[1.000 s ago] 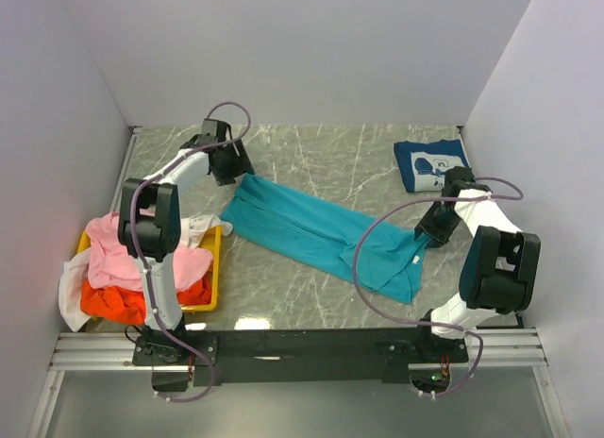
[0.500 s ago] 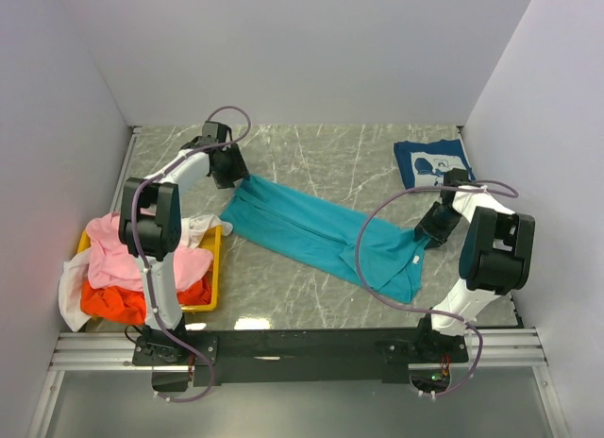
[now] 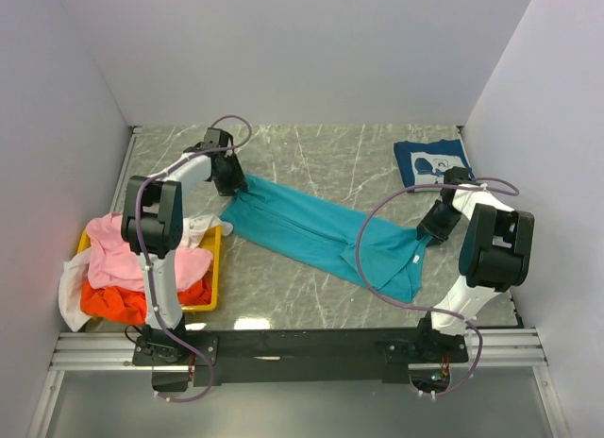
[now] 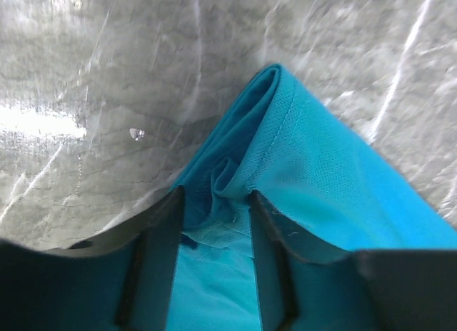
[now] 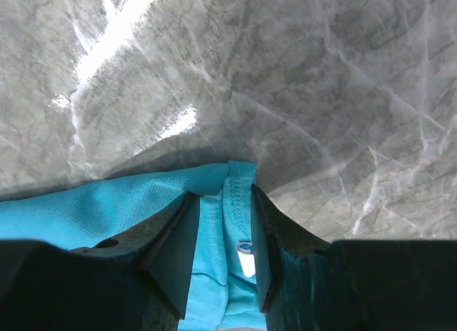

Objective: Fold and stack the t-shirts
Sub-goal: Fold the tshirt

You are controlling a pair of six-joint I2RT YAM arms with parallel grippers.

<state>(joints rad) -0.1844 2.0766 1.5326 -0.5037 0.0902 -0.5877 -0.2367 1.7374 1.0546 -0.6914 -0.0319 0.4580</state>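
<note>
Across table (image 3: pixel 283 289), teal t-shirt (image 3: pixel 311 232), far-left to near-right

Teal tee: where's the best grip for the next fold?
Grab the tee by its short ends: far-left corner from the left, tagged end from the right. It lies as a long diagonal strip; left gripper and right gripper stand part open around bunched cloth there.

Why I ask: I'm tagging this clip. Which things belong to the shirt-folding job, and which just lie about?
Job: teal tee, not yet gripped at its ends by left tool and right tool; navy tee; pink tee; orange tee; white tee.
Lying about: yellow tray.
</note>
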